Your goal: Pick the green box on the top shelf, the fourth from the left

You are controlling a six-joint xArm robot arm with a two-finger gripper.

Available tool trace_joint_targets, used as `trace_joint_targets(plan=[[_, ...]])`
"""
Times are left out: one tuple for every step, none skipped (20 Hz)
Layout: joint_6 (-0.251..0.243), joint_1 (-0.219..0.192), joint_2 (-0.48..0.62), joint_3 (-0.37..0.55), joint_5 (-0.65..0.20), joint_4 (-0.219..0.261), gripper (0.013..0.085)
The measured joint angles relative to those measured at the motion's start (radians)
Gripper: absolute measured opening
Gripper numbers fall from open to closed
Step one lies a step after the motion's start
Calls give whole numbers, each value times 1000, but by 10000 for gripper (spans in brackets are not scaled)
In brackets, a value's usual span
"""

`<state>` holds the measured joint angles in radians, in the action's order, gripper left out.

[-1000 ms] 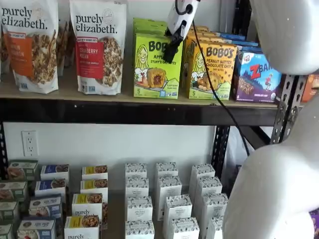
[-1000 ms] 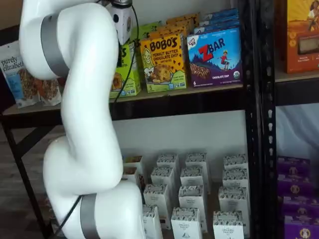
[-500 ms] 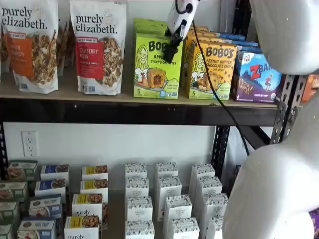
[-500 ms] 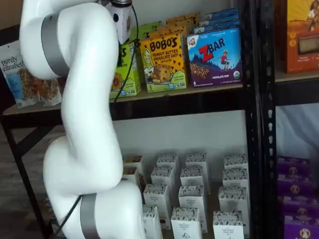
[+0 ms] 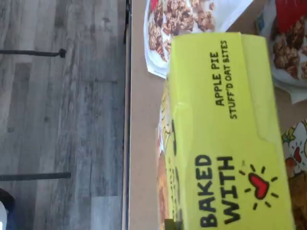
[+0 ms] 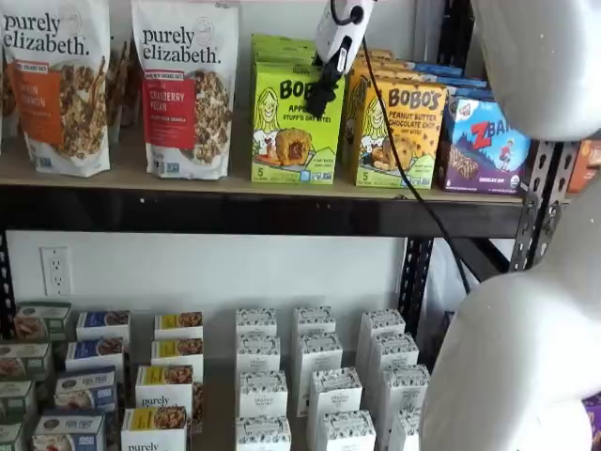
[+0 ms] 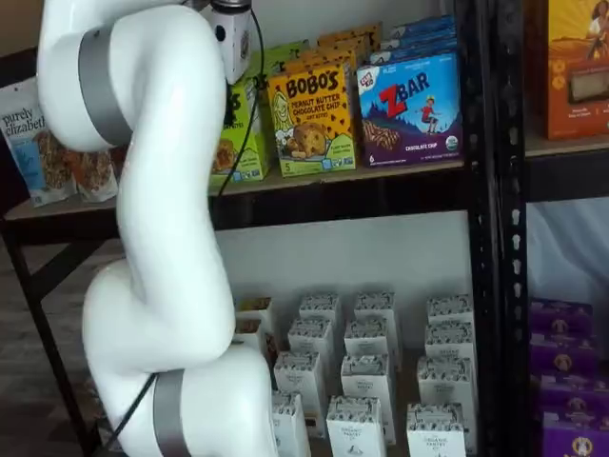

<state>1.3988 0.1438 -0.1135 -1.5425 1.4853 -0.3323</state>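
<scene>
The lime-green box (image 6: 296, 127) stands upright on the top shelf (image 6: 122, 177), between a purely elizabeth bag and the orange Bobo's box. My gripper (image 6: 322, 101) hangs from above in front of the green box's upper right part. Only one black finger (image 6: 325, 86) shows, side-on, so the jaws cannot be read. In a shelf view my arm covers most of the green box (image 7: 245, 133), and the gripper's white body (image 7: 231, 43) sits just above it. The wrist view looks down on the green box's top flap (image 5: 225, 129), close below.
The orange Bobo's box (image 6: 402, 132) and the ZBar box (image 6: 484, 141) stand right of the green one, and granola bags (image 6: 186, 89) to its left. More green boxes stand behind it. A black cable (image 6: 404, 169) hangs in front. Small white boxes (image 6: 315, 366) fill the lower level.
</scene>
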Motion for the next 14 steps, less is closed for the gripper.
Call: trace_joint_targets(plan=[[0,0,0,-1,1,0,410],[0,-1,0,0,1,-1,410],[1,-1,-1,1,-1,-2,410],[2,-2,-3,3,-2,-3,370],[2,-3,-4,3,-2,-4,330],[3,-3,-4,3,-2,-5,330],[3,-4,-4,3,-1,-5,290],[3,-4,-4,3,0,-6,290],[3,-5,-4,3,2,-7,290],[3,-5,-2,-2,9,-5,290],[2,-4,2,-9,19,-1,290],[1,-4,5,-14,28,3,290],[0,-3,7,-19,37,5,290],[-1,-4,12,-28,51,5,290]])
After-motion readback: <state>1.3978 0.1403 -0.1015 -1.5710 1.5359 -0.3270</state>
